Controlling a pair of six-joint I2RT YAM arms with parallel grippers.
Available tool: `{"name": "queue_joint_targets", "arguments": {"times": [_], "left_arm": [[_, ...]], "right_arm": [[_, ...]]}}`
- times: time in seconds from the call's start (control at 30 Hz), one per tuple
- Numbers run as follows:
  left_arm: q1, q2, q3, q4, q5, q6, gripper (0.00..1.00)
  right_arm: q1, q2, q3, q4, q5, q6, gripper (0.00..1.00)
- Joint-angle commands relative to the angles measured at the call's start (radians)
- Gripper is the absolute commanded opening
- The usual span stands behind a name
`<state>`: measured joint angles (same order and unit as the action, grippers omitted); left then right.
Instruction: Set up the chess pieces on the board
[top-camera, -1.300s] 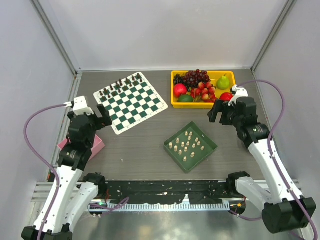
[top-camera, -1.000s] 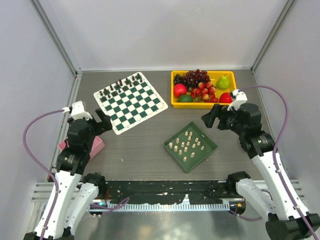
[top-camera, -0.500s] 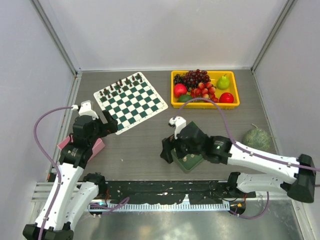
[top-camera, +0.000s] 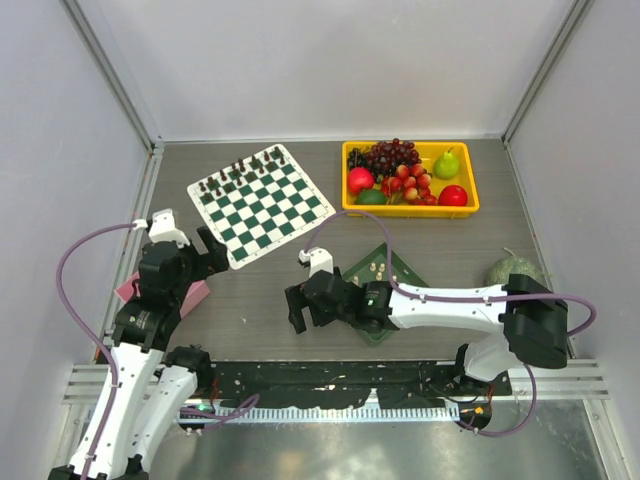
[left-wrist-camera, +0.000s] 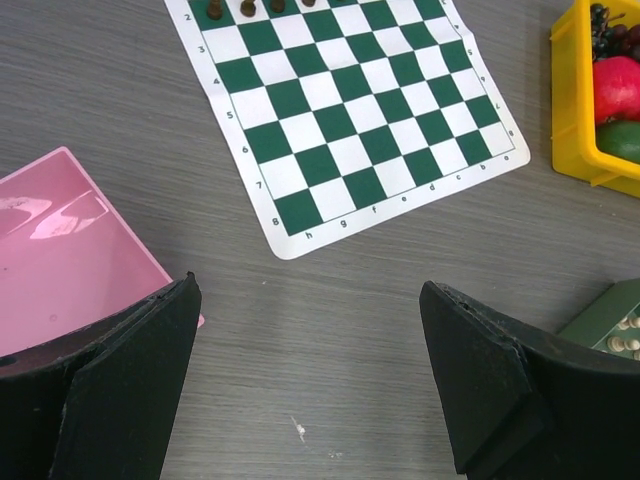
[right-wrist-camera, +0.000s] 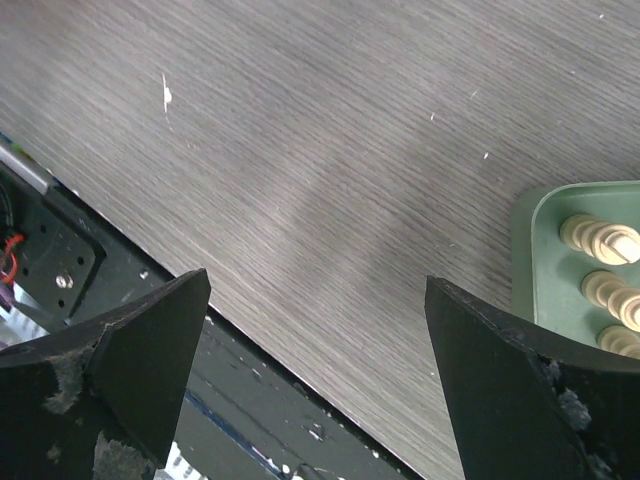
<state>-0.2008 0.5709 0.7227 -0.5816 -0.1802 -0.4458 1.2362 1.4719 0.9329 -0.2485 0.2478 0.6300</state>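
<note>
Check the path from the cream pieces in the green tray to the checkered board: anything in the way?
Nothing visible on the table between the green tray and the board. But the right arm lies across the tray, above the chess pieces.

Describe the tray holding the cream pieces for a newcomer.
Find the yellow fruit bin, far right. In front of it lies a square tray, partly under the right arm. Unlike the checkered board, it is plain dark green with cream pieces.
</note>
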Motion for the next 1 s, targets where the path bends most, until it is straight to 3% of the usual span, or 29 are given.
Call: {"name": "queue_joint_targets", "arguments": {"times": [0.0, 0.4, 0.97], "left_arm": [[0.004, -0.002, -0.002, -0.004, -0.028, 0.03, 0.99], [0.004, 0.041, -0.009, 0.026, -0.021, 0.036, 0.99], [0.004, 0.066, -0.029, 0.051, 0.025, 0.056, 0.99]], "right_arm": [[0.005, -0.005, -0.014, 0.103, 0.084, 0.088, 0.95], [0.005, 0.038, -0.062, 0.106, 0.07, 0.066, 0.96], [0.002, -0.05, -0.137, 0.022, 0.12, -0.003, 0.96]]}}
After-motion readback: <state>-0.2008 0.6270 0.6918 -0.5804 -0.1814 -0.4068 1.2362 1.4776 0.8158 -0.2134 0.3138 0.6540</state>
